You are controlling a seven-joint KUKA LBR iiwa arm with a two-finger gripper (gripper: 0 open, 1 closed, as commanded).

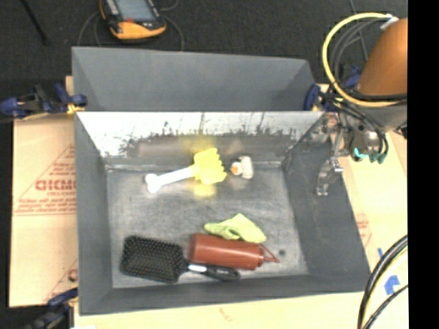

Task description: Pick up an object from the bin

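The grey bin [96, 184] has the hand [328, 175] over its right wall; apart or together, I cannot tell. A black hairbrush [151, 259] and a red bottle [226, 252] lie at the front. A yellow-and-white scrubber [188, 173] lies at the back, and a yellow-green cloth [239, 228] just behind the bottle. Nearest the hand is 1 small white-and-orange piece [241, 168].

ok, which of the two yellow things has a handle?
The yellow-headed tool at the back, white handle; the yellow-green lump by the red bottle has none.

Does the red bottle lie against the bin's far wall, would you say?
No, the red bottle lies at the near side, beside the black hairbrush.
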